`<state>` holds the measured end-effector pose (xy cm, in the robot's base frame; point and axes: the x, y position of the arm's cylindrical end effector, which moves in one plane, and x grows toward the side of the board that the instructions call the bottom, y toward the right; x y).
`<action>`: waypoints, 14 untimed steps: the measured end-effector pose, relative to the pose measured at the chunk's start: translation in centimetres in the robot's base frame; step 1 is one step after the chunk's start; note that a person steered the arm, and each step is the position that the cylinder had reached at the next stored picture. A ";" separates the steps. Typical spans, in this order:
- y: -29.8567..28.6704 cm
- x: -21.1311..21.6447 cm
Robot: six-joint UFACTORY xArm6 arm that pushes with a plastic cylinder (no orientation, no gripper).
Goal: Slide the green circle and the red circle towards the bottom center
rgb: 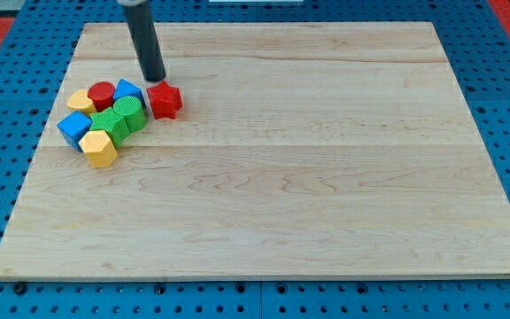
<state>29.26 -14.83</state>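
My tip (pixel 155 78), a bare rod with no pincer to spread or pinch, sits just above the packed cluster, between the red circular wooden block (pixel 101 93) and the red star-shaped block (pixel 164 99). The green circular wooden block (pixel 131 112) is hemmed in mid-cluster, so a careless push could drag the neighbouring blocks along too.

My tip (pixel 155 79) points down, rod upright, seemingly touching the surface.

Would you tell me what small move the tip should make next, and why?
Probably shift my tip toward the view's left, to just above the red circle. It now stands between the blue block and the red star-like block; the green circle lies below, so a downward push could carry both.
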 end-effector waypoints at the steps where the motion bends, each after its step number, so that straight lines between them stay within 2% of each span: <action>1: -4.0 -1.4; 2: -9.0 1.3; 5: -9.7 5.9; 6: -8.0 9.9; 7: -6.2 11.5; 8: -6.3 10.4; 10: 4.0 14.2; 12: 0.3 11.7; 14: -8.7 11.2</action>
<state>40.41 -23.56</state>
